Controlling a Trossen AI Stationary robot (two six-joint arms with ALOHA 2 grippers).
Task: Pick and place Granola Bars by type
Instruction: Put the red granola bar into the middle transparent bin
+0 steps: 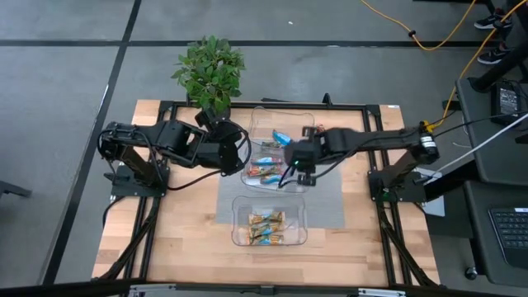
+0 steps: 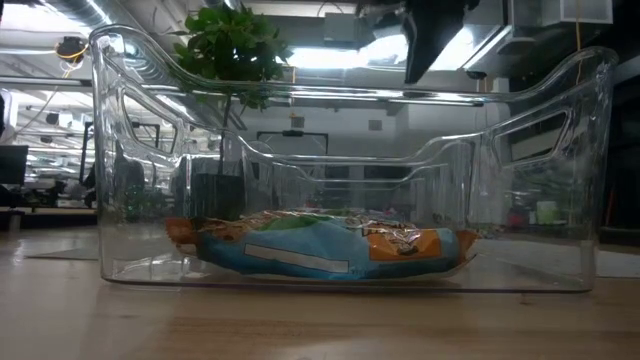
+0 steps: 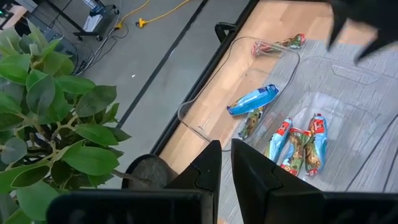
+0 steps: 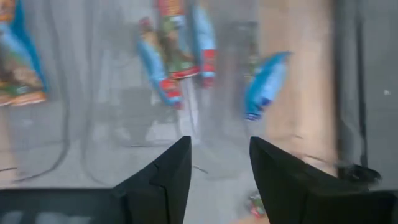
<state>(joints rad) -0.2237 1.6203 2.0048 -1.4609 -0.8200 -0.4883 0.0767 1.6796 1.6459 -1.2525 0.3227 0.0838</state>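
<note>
Near tray (image 1: 239,235), clear plastic, at the table's (image 1: 173,247) front edge: already holds a few sorted granola bars (image 1: 268,227), blue and orange wrappers, lying flat.

Far tray (image 1: 307,117), beyond the near tray toward the potted plant (image 1: 210,70): unsorted bars remain. A cluster of red-multicoloured bars (image 3: 298,140) on its floor, long axes roughly parallel. One blue bar (image 3: 253,99) lies apart from them, further toward the plant end. One more multicoloured bar (image 3: 280,45) outside the tray, on the table to its right.

Right tool (image 4: 217,158): hovering over the far tray, fingers spread, nothing held. The blue bar lies ahead of it and off to one side; the red cluster ahead to the other side. Blue bar's long axis runs slightly oblique to the finger gap; likely needs a wrist turn.

Left tool (image 3: 225,165): beside the far tray on the plant side, fingers nearly together, empty.

Judgement: right arm nearer, better placed.
</note>
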